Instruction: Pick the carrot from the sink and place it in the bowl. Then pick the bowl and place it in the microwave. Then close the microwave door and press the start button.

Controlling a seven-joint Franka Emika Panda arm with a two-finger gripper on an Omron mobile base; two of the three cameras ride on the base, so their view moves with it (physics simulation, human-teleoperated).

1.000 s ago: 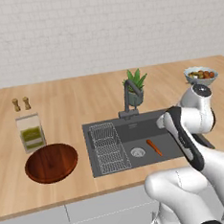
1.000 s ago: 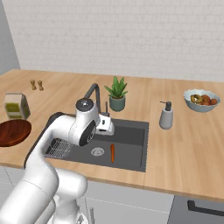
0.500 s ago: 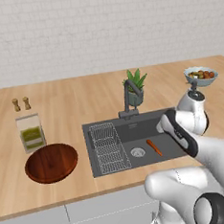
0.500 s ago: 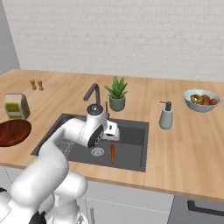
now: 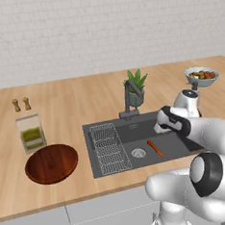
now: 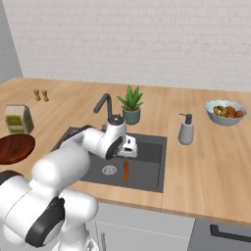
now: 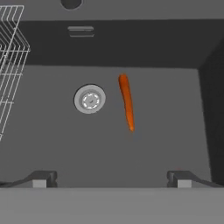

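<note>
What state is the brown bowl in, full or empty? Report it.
Empty. The bowl sits on the counter with bare wood inside; the carrot lies in the sink beside the drain.

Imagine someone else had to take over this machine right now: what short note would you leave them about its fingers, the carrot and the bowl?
Gripper: fingers open, holding nothing, hanging over the sink and looking down into it.
Carrot: lying on the sink floor beside the round drain, untouched.
Bowl: empty, on the counter left of the sink, beside the wire rack end.
Done: nothing moved so far.
Left: grasp the carrot, put it in the bowl, carry the bowl to the microwave, shut its door, press start.
</note>
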